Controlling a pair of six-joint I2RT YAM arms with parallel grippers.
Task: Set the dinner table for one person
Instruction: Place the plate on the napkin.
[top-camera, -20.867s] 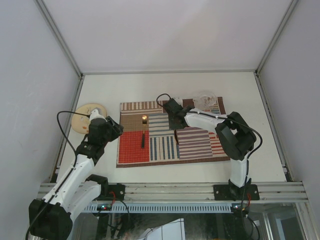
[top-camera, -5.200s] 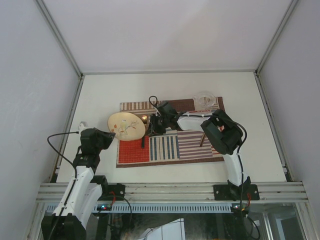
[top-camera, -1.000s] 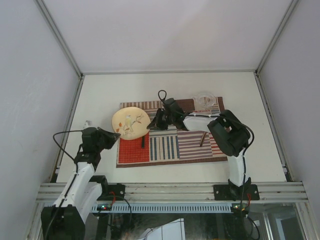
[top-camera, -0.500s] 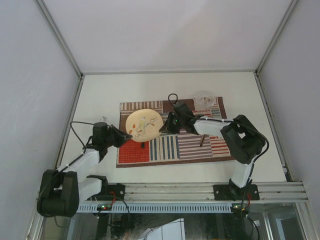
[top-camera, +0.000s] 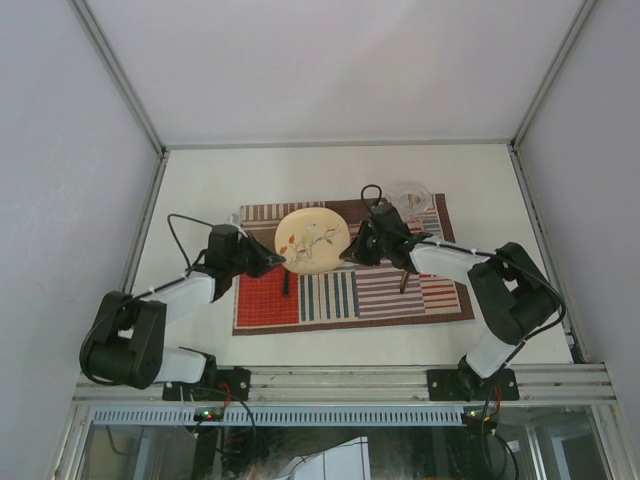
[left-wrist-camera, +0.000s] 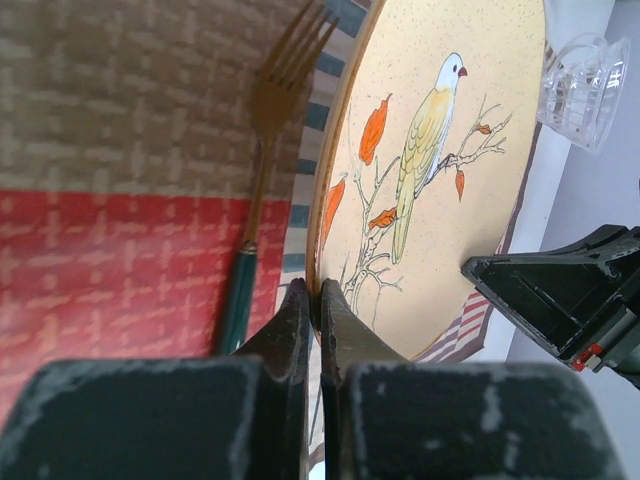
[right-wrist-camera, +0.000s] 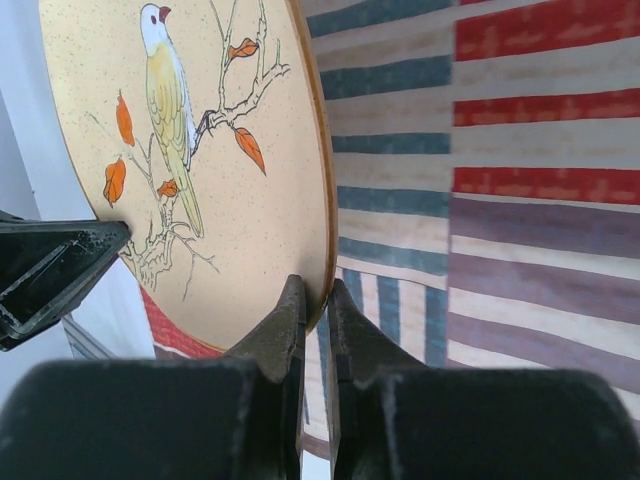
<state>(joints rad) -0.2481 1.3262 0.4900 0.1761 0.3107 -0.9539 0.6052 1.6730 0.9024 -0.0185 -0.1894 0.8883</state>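
Note:
A cream plate (top-camera: 312, 240) with a painted bird is held just above the striped placemat (top-camera: 360, 295) on the white dinner table (top-camera: 200, 190). My left gripper (top-camera: 278, 262) is shut on the plate's left rim, and my right gripper (top-camera: 350, 255) is shut on its right rim. In the left wrist view the jaws (left-wrist-camera: 317, 300) pinch the plate (left-wrist-camera: 440, 180) edge, with a gold fork (left-wrist-camera: 265, 150) lying beside it on the mat. In the right wrist view the jaws (right-wrist-camera: 316, 295) pinch the plate (right-wrist-camera: 200, 180) rim.
A clear glass (top-camera: 410, 197) stands at the mat's far right corner and also shows in the left wrist view (left-wrist-camera: 585, 80). A brown-handled utensil (top-camera: 403, 280) lies on the mat's right part. The fork's dark handle (top-camera: 286, 283) pokes out below the plate.
Both grippers have carried the plate to the right, from over the mat's left edge to over its upper middle. The fork and glass have not moved; the brown utensil has moved to the right.

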